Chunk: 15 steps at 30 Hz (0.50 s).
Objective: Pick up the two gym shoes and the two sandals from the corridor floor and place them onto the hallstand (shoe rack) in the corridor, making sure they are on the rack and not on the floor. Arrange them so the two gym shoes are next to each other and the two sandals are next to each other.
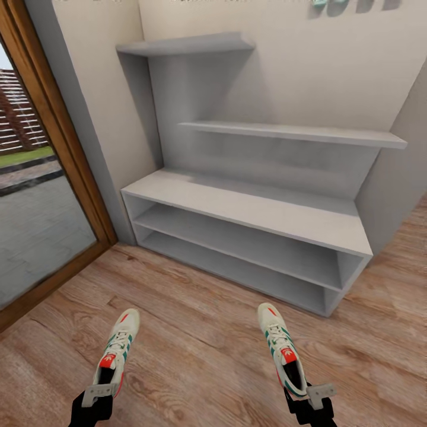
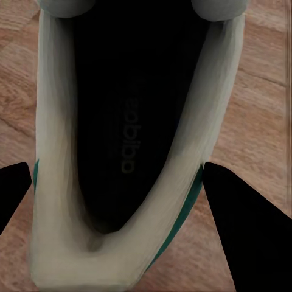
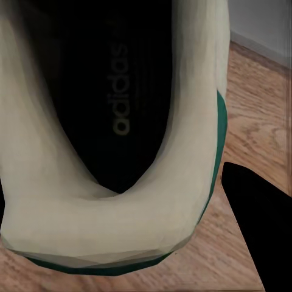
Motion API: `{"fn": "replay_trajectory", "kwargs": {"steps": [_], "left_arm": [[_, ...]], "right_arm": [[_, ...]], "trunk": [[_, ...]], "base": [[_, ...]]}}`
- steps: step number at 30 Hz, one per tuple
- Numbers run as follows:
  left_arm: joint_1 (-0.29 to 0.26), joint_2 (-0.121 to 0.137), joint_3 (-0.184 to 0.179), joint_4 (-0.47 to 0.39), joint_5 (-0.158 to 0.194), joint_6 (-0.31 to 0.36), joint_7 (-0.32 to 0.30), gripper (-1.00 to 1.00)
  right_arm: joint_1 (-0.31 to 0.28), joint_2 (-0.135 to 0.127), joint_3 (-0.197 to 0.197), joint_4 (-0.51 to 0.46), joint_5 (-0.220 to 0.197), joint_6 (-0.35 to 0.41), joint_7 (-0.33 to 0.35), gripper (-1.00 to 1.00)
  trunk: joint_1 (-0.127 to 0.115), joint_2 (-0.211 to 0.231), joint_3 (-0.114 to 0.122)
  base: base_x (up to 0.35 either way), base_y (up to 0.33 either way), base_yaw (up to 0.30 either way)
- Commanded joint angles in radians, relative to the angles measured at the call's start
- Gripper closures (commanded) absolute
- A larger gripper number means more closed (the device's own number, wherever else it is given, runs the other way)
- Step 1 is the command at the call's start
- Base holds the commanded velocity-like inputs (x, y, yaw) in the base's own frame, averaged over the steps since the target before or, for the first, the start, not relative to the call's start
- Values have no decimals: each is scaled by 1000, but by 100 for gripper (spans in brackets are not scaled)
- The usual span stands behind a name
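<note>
Looking down from the head view, each arm carries one gym shoe by its heel: the left end effector at the lower left of the frame is closed on the left gym shoe, and the right end effector at the lower right is closed on the right gym shoe. Both shoes run lengthwise up the frame, toes aimed at the hallstand, which fills the middle and upper centre. It stands well beyond the toes, across bare corridor floor. The right shoe appears nearer the rack's lower right end, so that arm likely reaches it first.

In the left wrist view, the sneaker's dark inside stretches away from the camera, heel rim at the bottom of the frame, with dark fingers flanking it on both sides.

In the right wrist view, the other sneaker's heel rim sits at the bottom, its opening running upward, one dark finger at the lower right, pale rack base in the upper right corner.
</note>
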State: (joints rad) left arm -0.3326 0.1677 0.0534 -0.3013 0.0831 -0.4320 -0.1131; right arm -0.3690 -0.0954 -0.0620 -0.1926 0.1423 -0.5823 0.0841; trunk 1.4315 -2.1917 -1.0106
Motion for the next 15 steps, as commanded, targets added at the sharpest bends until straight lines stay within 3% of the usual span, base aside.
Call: {"fn": "replay_trajectory", "kwargs": {"steps": [1,9,15], "left_arm": [[0,0,5,1,9,-1,-11,100],[0,0,5,0,9,-2,-12,100],[0,0,5,-1,9,-2,-11,100]], "right_arm": [[-1,0,-7,1,7,-3,3,100],[-1,0,-7,1,7,-4,3,100],[-1,0,-7,1,7,-4,3,100]], "trunk": [[0,0,0],[0,0,10],[23,-42,-1]], "base": [[0,0,-182],[0,0,-195],[0,0,-200]]}}
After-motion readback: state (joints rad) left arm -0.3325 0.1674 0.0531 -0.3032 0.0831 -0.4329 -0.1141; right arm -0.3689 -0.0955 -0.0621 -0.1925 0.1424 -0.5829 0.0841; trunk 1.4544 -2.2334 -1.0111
